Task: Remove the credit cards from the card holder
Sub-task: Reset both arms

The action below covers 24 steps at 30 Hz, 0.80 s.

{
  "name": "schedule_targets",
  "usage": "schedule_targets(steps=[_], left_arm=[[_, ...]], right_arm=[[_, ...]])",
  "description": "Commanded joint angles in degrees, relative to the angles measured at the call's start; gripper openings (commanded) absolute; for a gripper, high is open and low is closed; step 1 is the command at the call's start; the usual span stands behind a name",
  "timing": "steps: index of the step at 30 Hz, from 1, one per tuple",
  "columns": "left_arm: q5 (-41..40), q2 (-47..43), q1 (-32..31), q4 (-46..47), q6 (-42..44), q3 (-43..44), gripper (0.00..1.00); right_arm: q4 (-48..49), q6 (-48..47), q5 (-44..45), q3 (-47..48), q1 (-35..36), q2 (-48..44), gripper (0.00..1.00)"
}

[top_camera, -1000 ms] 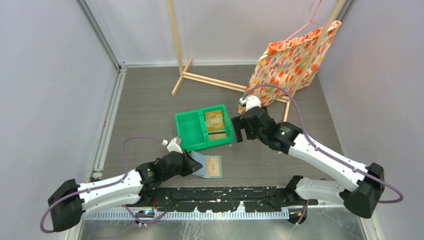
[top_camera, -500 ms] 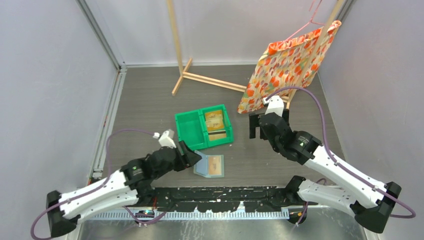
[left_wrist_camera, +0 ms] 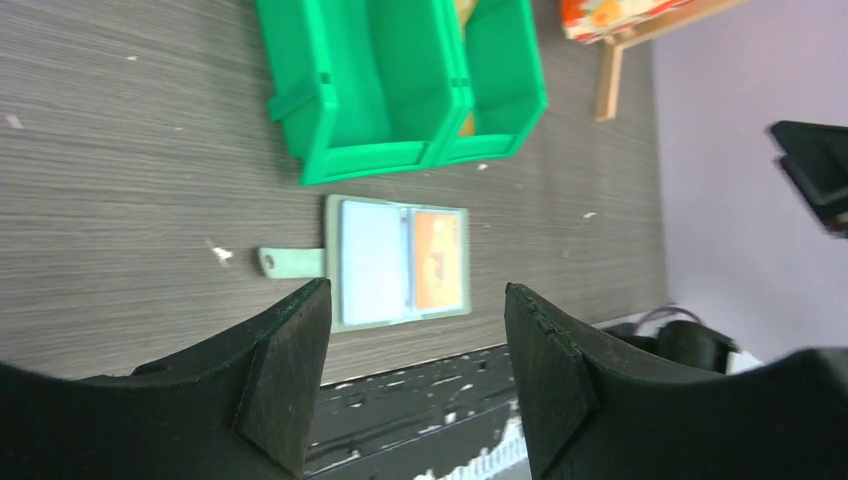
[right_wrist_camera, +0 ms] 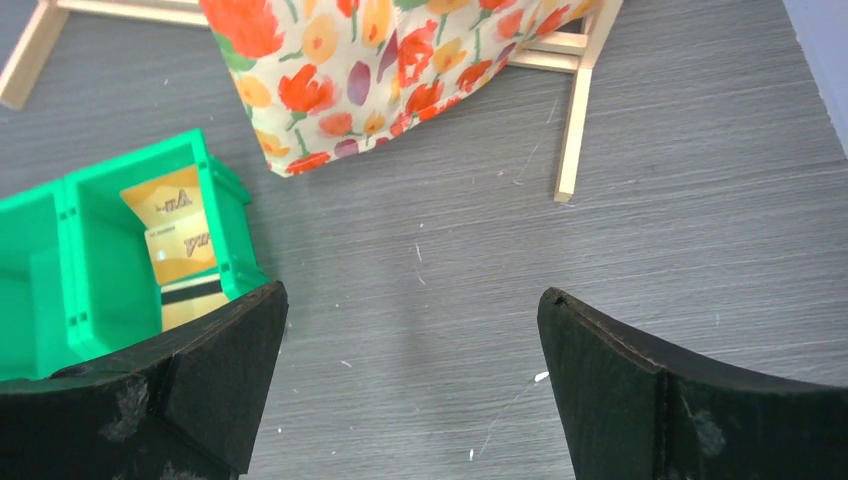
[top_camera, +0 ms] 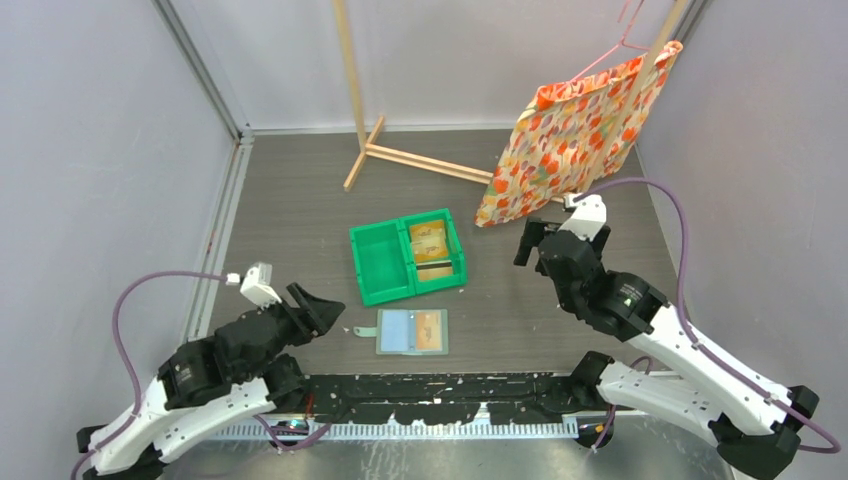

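Note:
The card holder lies open and flat near the table's front edge, with a small tab sticking out to its left. In the left wrist view the card holder shows light blue on its left half and an orange credit card in its right half. Three more tan credit cards lie in the green bin's right compartment. My left gripper hangs open to the left of the holder, holding nothing. My right gripper stands wide open and empty, right of the bin.
The green two-compartment bin sits just behind the holder; its left compartment holds nothing. A wooden rack stands at the back with a floral fabric bag hanging from it, close behind my right gripper. Walls close in both sides.
My left gripper opened, let go of the card holder and drew back to the left. The holder now lies flat and open. My right arm swung right, away from the bin.

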Motion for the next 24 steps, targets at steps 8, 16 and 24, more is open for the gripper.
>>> schedule_targets(steps=[8, 16, 24], left_arm=[[-9.7, 32.0, -0.2, -7.6, 7.8, 14.9, 0.72], [-11.5, 40.7, -0.2, -5.7, 11.5, 19.7, 0.77], [-10.9, 37.3, -0.2, -3.5, 11.9, 17.3, 0.78]], right_arm=[[-10.3, 13.1, 12.3, 0.4, -0.2, -0.1, 1.00], [-13.3, 16.4, 14.1, -1.4, -0.2, -1.1, 1.00], [-15.2, 19.3, 15.4, -2.5, -0.2, -3.4, 1.00]])
